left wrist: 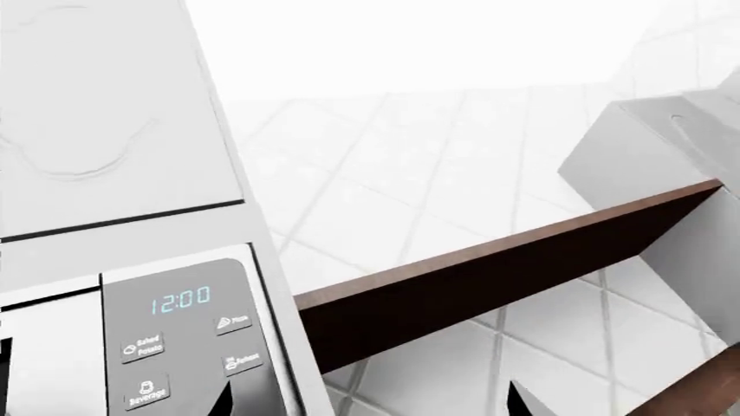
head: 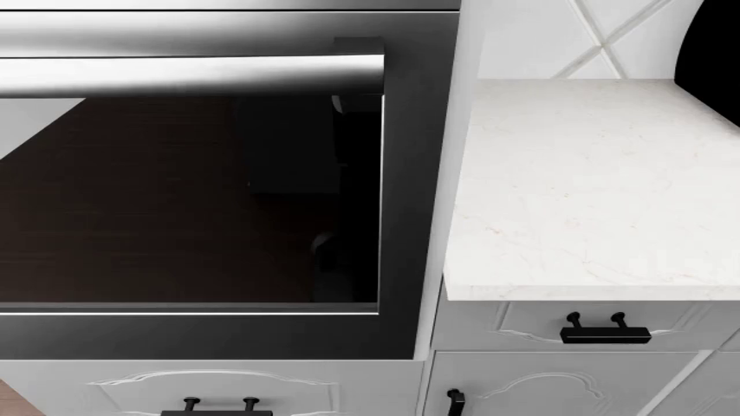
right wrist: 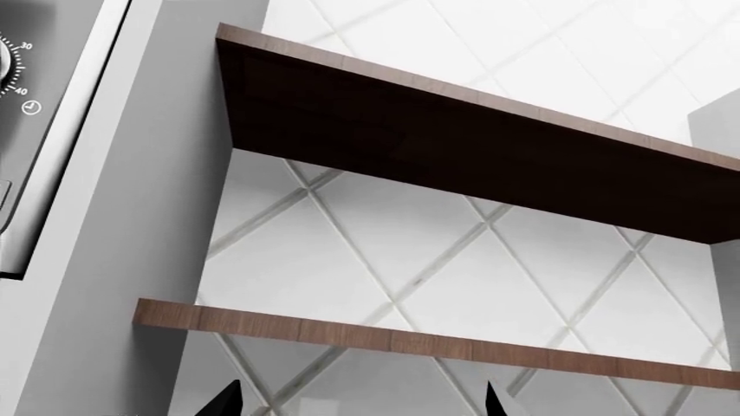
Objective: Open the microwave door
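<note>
1. Approach step is being worked: the microwave (left wrist: 173, 338), panel showing 12:00, is being viewed close by the left tool (left wrist: 370, 400), tips apart.
2. Door handle probably isn't being framed yet; it needs finding next.
3. Right tool (right wrist: 359, 400), tips apart, is being pointed at the shelves (right wrist: 463, 147).

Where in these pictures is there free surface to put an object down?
The white countertop is bare across its visible part, bordered by the oven beside it and the tiled wall behind. The two wooden shelves hang on tiles; their tops are hidden.
</note>
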Motion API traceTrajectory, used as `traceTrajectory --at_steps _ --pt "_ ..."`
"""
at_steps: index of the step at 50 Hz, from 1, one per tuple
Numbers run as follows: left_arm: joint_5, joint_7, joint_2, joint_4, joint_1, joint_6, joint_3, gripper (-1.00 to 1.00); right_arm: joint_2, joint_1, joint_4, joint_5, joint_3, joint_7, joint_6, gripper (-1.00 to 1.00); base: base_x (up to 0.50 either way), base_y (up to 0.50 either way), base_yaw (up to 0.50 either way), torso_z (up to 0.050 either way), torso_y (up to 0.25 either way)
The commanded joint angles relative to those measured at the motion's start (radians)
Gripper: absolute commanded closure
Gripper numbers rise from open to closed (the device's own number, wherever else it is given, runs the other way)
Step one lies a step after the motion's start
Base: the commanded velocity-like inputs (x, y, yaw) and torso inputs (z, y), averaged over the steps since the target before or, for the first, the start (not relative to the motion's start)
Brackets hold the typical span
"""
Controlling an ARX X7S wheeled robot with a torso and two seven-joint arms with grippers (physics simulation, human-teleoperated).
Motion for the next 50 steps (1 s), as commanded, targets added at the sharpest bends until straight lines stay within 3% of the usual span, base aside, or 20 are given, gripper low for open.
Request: traceTrajectory --at_steps 1,15,39,50 --pt "-0.255 -0.113 0.003 -0.18 0.0 -0.077 0.099 -1.0 -0.008 -0.096 -0.009 -0.007 0.09 -0.003 0.004 -1.0 0.0 0.0 0.0 0.0 0.0" --pt "-0.11 0.022 0.003 -0.345 0.0 -0.117 0.105 -1.0 -0.023 -0.109 -0.011 -0.013 0.099 0.0 0.013 -1.0 0.0 0.0 0.0 0.0 0.0" --pt "-0.068 0.085 0.003 -0.449 0.0 -0.176 0.126 -1.0 -0.053 -0.158 -0.017 -0.028 0.149 0.0 0.038 -1.0 0.0 0.0 0.0 0.0 0.0" --pt "0.109 0.12 0.003 -0.464 0.0 -0.263 -0.022 -1.0 -0.066 -0.188 -0.02 -0.034 0.182 -0.003 0.054 -1.0 0.0 0.0 0.0 0.0 0.0"
